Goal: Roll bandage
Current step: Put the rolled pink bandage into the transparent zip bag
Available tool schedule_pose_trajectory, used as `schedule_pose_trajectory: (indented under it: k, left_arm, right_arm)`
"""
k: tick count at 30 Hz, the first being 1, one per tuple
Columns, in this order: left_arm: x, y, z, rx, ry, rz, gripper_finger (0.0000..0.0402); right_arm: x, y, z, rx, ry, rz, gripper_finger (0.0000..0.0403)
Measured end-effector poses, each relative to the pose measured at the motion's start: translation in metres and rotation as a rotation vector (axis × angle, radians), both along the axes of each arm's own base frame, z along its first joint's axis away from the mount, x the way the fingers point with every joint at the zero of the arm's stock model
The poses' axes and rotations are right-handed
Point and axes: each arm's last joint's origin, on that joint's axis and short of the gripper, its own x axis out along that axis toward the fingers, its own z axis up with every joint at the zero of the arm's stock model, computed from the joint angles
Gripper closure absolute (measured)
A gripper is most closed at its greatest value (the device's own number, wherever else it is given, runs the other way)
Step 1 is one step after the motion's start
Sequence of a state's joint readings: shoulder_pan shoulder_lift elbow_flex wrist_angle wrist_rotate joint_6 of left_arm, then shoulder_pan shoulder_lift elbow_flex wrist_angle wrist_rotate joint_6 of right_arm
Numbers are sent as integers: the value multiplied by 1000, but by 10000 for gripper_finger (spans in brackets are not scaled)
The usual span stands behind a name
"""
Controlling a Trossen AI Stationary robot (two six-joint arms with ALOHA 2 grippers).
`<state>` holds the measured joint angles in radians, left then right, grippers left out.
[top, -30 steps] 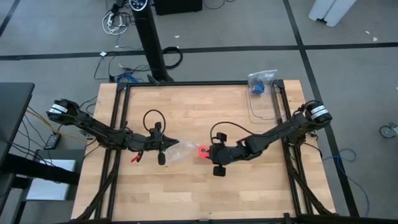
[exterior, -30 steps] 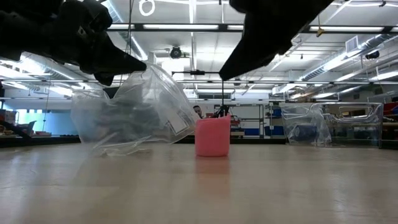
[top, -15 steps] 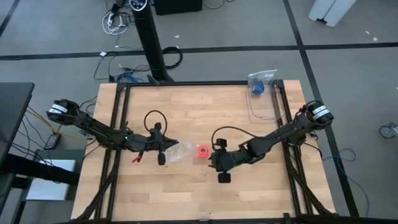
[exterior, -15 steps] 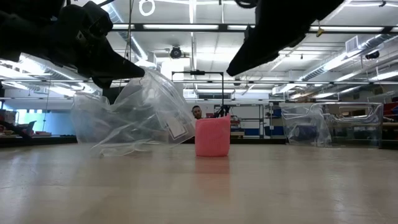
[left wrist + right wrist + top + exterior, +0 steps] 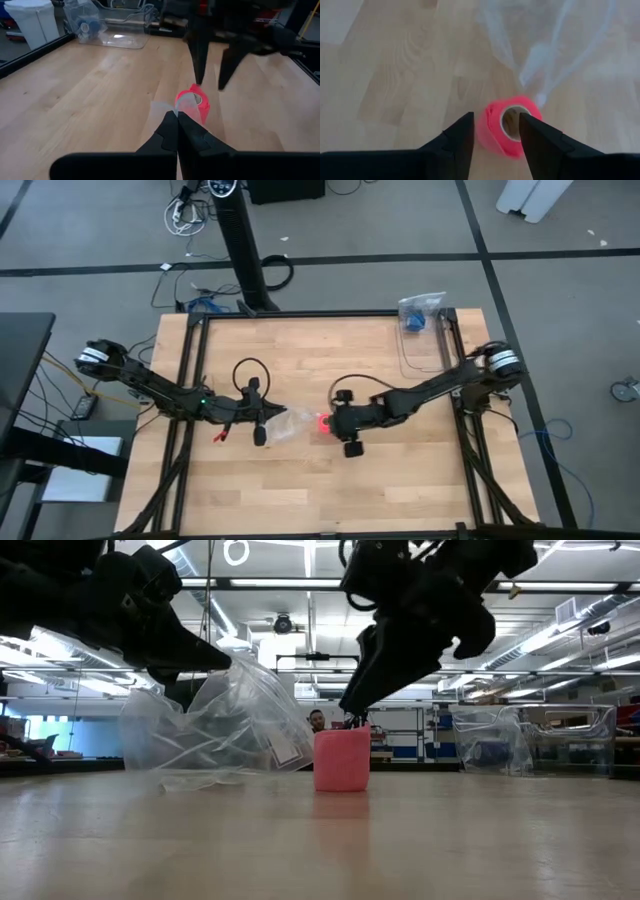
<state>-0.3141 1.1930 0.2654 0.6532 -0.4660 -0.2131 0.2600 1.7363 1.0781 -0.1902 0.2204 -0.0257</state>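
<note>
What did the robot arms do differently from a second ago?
The right tool swung in over the pink bandage roll and came down, its fingers opening wider and now hanging open just above the roll, not gripping it. The roll stayed standing in the same spot. The left tool stayed shut on the clear plastic bag.

The bandage (image 5: 322, 422) is a small bright pink-red roll standing upright on one flat end on the wooden tabletop, near the middle of the table. Seen from above, in the right wrist view (image 5: 509, 125), it shows a hollow, pale inner core ringed by the wound fabric. From table height (image 5: 342, 760) it reads as a short, squat cylinder with slightly uneven wrapped sides, its base flat on the wood. The left wrist view (image 5: 194, 102) shows it upright too.
</note>
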Motion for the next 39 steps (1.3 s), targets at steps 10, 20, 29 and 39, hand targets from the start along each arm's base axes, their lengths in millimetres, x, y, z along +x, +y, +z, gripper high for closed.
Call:
schedule_pose_trajectory:
  k: [10,20,29,39]
  left_arm:
    - [0,0,0,-3,0,-7,401]
    - [0,-1,1,-16,-6,-27,401]
    - [1,-3,3,-34,-21,-88,401]
    - [5,-5,9,-14,-25,-98,401]
  right_arm:
    - [18,-7,-25,-4,113,32,244]
    - [29,1,-24,-67,159,-6,321]
    - [11,18,50,-194,-146,-136,378]
    - [-1,19,72,-159,-193,-162,376]
